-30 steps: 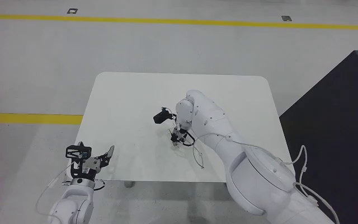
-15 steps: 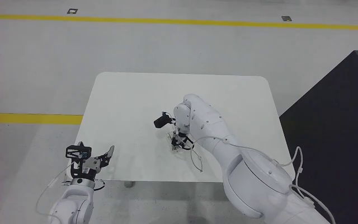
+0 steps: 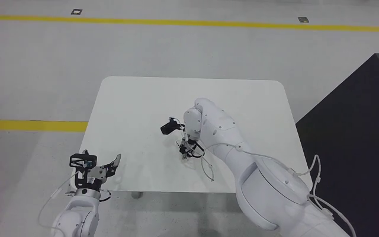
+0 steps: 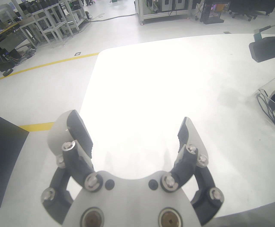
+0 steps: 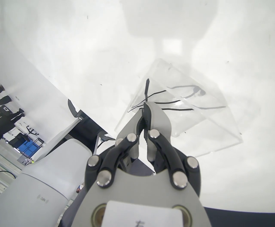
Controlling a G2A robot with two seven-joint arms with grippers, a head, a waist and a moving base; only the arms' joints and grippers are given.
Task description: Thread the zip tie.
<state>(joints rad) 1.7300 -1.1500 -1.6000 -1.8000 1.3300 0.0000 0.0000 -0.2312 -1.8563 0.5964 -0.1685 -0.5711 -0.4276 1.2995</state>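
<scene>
Over the middle of the white table [image 3: 136, 106], the right arm is bent low with the right gripper [image 5: 144, 111] above a clear plastic tray [image 5: 206, 129]. Its jaws are pinched shut on a black zip tie [image 5: 147, 90], and a short length of the tie sticks out past the fingertips. Whether the tie's lower end touches the tray cannot be told. More black ties [image 5: 187, 89] lie loose inside the tray.

The left gripper [image 4: 130, 117] hangs at the table's near left corner, well apart from the tray. Its jaws are spread wide with nothing between them.

Assessment: one tie is secured in a single gripper. No closed loop shows on it, and its head cannot be made out. Threading is judged not yet done: the tail has to be brought to the head and passed through, which probably calls for the second gripper.

Surroundings: the pale grey floor carries yellow lines [image 3: 177, 22], and metal racks [image 4: 49, 19] stand at the far side of the hall in the left wrist view. The table surface is glossy and throws soft reflections, with a few small dark specks [image 5: 87, 16]
</scene>
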